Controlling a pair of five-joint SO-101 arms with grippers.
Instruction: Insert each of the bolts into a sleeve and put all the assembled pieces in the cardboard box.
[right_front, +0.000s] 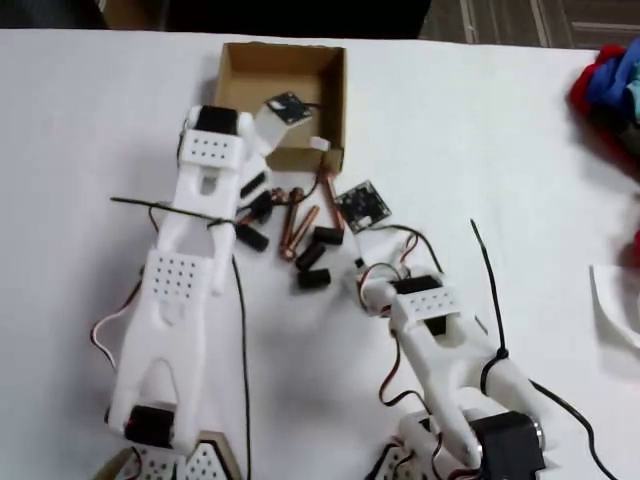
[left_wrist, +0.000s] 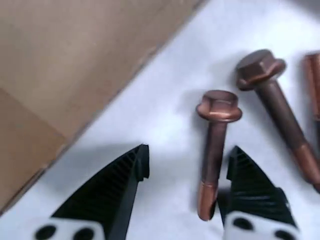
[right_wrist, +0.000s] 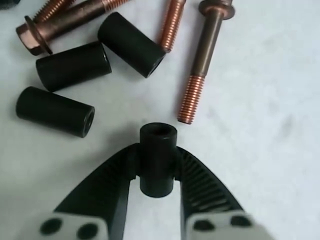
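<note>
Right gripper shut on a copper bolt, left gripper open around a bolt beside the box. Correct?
No: the right wrist view shows the right gripper shut on a black sleeve, not a bolt. The left gripper is open around a bolt beside the box.

No text, number, label or sign can be read in any view. The circuit board (right_front: 290, 108) at the cardboard box (right_front: 240, 70) and the second circuit board (right_front: 362, 205) on the right arm's wrist may carry fine print, but it is too small to tell. The bolt (left_wrist: 215, 145) head and the sleeve (right_wrist: 157, 160) show no legible stamp.
</note>
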